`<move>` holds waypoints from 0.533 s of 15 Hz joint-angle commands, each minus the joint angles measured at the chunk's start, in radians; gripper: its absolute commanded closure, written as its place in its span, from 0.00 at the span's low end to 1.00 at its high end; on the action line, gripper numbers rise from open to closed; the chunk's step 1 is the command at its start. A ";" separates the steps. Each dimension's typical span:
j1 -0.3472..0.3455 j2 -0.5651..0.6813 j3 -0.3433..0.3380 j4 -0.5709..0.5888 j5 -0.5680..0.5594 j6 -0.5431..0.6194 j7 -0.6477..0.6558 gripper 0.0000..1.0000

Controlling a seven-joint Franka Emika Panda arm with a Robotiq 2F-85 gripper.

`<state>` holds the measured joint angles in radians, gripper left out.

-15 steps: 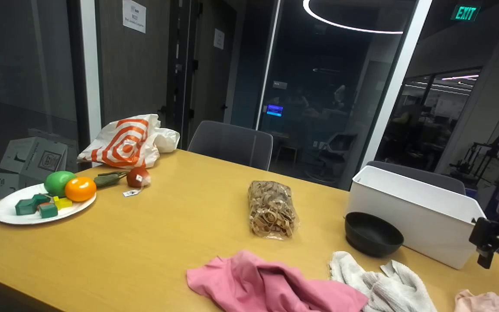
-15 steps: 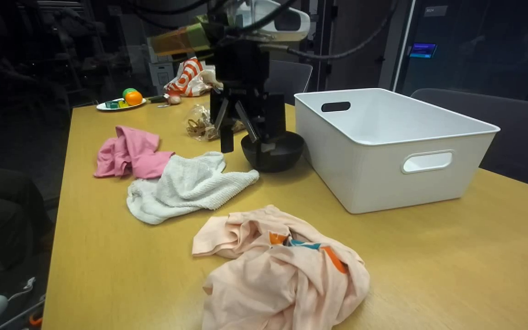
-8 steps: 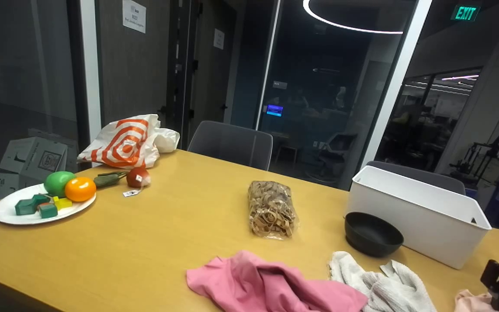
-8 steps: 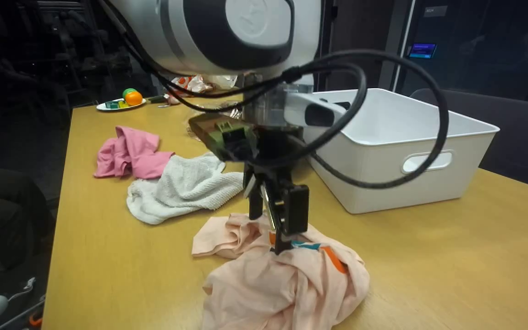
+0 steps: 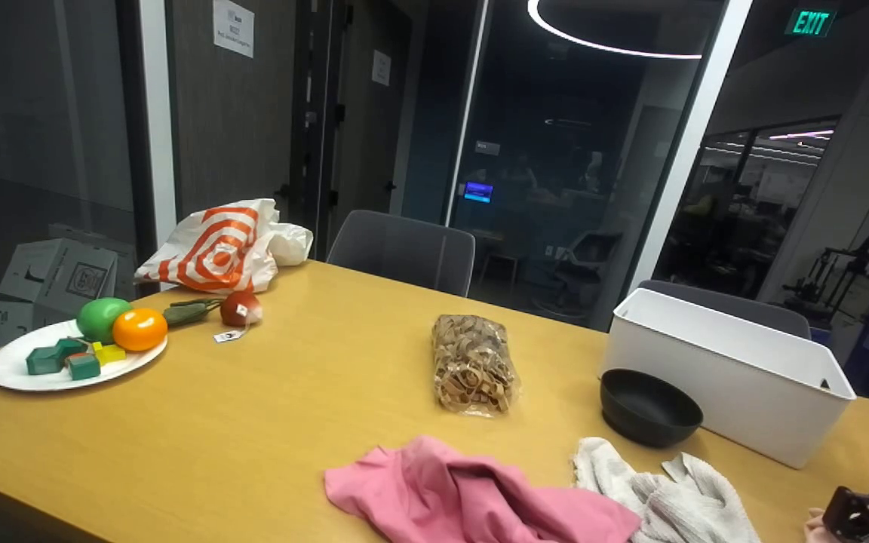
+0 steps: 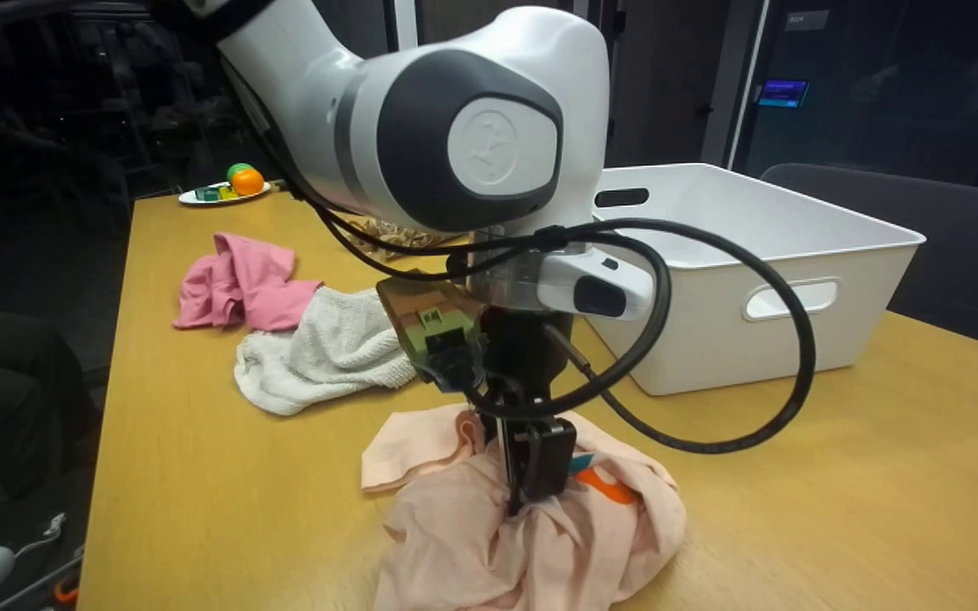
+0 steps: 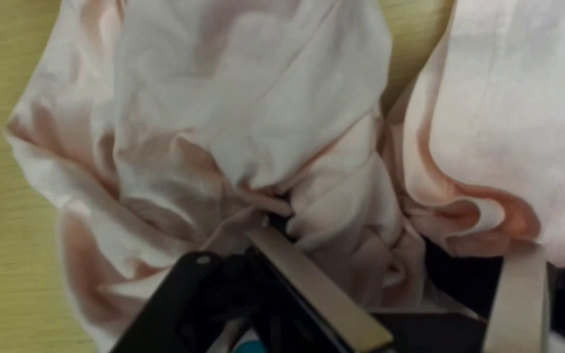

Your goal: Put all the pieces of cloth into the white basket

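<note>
A crumpled peach cloth [image 6: 455, 543] with orange and blue print lies on the table; its edge shows in an exterior view [image 5: 818, 526] and it fills the wrist view [image 7: 263, 88]. My gripper [image 6: 510, 479] points down into it. In the wrist view the gripper [image 7: 356, 238] has its fingers apart with folds of cloth between them; the fingertips are partly hidden in the folds. A white towel [image 6: 328, 356] and a pink cloth [image 6: 238, 288] lie farther along the table, touching each other. The white basket [image 6: 862, 331] stands upright beside them; its visible inside shows no cloth.
A black bowl [image 5: 649, 411] stands against the basket's side. A clear bag of brown bands [image 5: 476, 366] lies mid-table. A white plate [image 5: 19, 369] with toy fruit and blocks and a red-and-white plastic bag [image 5: 212, 256] are at the far end.
The arm has come from beside the bowl and basket to above the peach cloth, then down into it. The cloth has shifted slightly under the fingers. The other cloths have not moved.
</note>
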<state>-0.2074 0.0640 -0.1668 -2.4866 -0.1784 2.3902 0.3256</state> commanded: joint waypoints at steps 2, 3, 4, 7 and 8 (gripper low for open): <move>0.025 -0.018 -0.008 0.015 -0.006 -0.001 0.036 0.73; 0.028 -0.029 -0.008 0.018 -0.017 -0.006 0.048 0.79; 0.030 -0.055 -0.009 0.020 -0.038 -0.010 0.057 0.88; 0.035 -0.123 -0.004 0.029 -0.148 -0.021 0.122 0.97; 0.034 -0.159 0.001 0.026 -0.220 -0.014 0.164 0.94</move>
<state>-0.1861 0.0075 -0.1667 -2.4542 -0.2661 2.3881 0.3969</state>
